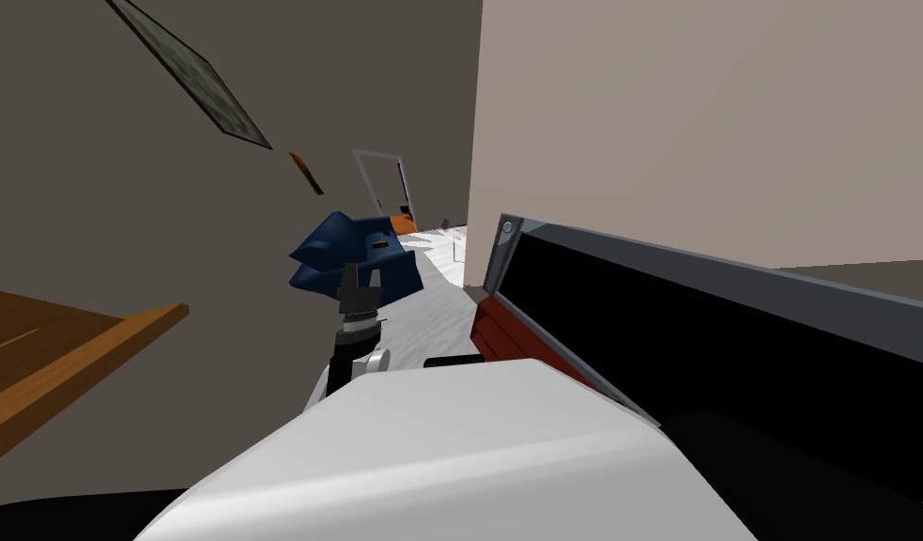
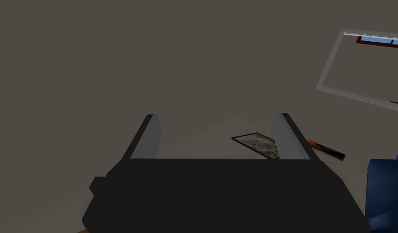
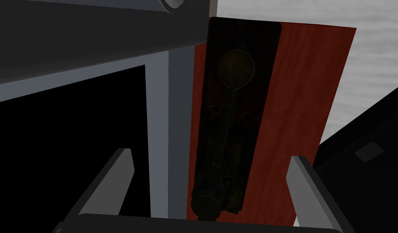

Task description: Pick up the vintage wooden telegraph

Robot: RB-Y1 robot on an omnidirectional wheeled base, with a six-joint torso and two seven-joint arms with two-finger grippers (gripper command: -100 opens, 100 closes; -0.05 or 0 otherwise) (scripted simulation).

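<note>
Between right gripper jaws, spread, empty: telegraph on red-brown bench | stiff, probably light; pinch base's long sides | left gripper spread, empty, head-view centre

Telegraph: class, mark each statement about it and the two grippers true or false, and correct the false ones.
1. The telegraph lies on a red-brown top. True.
2. The right gripper is shut on the telegraph. False: it is open and clear of the telegraph's sides.
3. A grey-framed black screen stands beside the telegraph. True.
4. The left gripper is shut. False: it is open and holds nothing.
</note>
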